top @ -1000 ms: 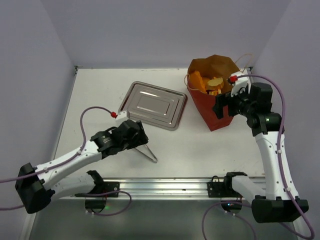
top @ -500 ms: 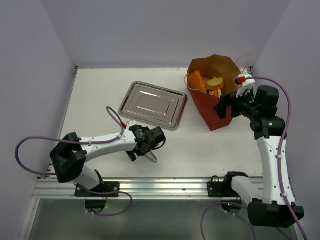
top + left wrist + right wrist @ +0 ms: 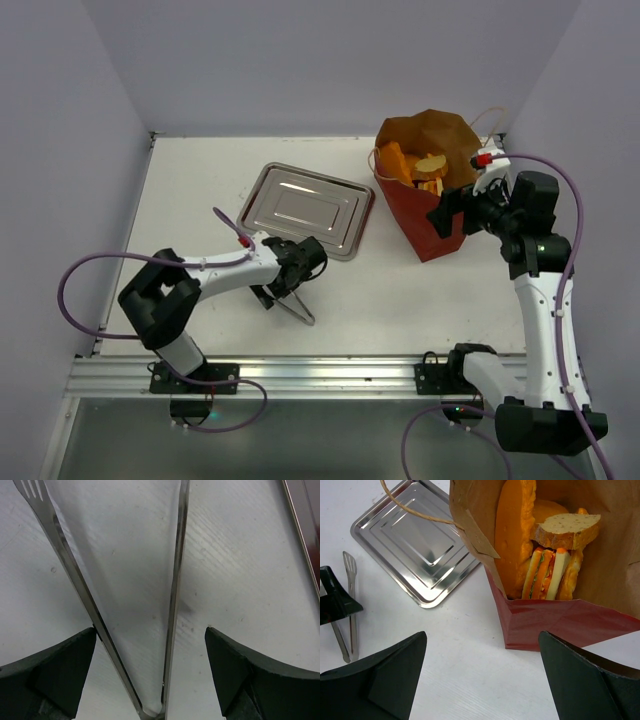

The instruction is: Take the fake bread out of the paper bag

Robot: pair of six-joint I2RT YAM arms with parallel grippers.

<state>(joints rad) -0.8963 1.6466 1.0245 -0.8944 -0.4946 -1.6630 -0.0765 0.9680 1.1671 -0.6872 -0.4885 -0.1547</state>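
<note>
The red paper bag [image 3: 432, 222] stands at the right rear, open at the top, and also shows in the right wrist view [image 3: 560, 622]. The fake bread [image 3: 418, 166] fills it: an orange loaf, a seeded slice and sandwich slices [image 3: 542, 550]. My right gripper [image 3: 452, 214] is open and empty beside the bag's near side, its midpoint [image 3: 482, 647] above bare table. My left gripper [image 3: 275, 293] is open low over metal tongs [image 3: 297, 308]. In the left wrist view the gripper [image 3: 150, 647] straddles the tongs [image 3: 172, 595] without touching them.
A shallow metal tray [image 3: 305, 209] lies left of the bag; it shows in the right wrist view [image 3: 412, 550], and its edge shows in the left wrist view [image 3: 302, 535]. The tongs [image 3: 349, 605] lie near the tray's front. Walls enclose the table on three sides.
My left arm folded in and its gripper swung round over the tongs. My right gripper rose slightly by the bag, then held still.
</note>
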